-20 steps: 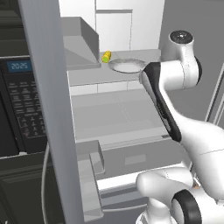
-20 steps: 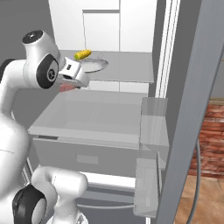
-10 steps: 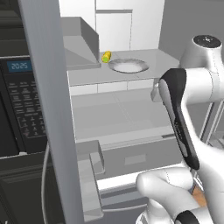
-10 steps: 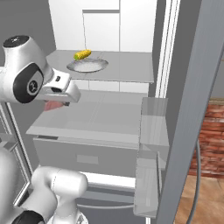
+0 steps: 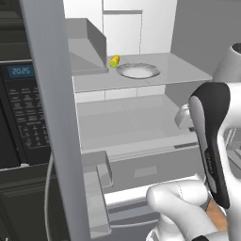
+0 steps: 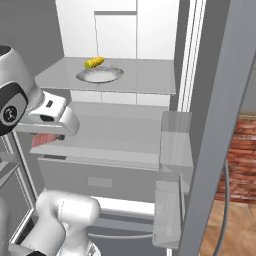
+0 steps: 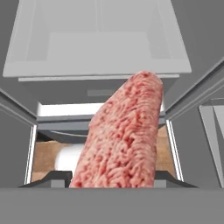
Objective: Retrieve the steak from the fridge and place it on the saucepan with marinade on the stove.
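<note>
Steak [image 7: 124, 140] sits clamped in the gripper [image 7: 114, 177], its pink slab reaching away between the jaws and seen edge-on in the hand view. From the right base view its pale pink edge [image 6: 44, 140] peeks out under the hand, at the left front of the open fridge [image 6: 125, 125]. On the far upper shelf [image 5: 179, 70] lie a shallow plate [image 5: 138, 71] and a small yellow item [image 5: 114, 60] just left of it

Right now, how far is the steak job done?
Done: the fridge is open and the steak is off its shelf. In hand: the hand grips the steak in front of the fridge. Left: carrying it to the saucepan on the stove.
</note>
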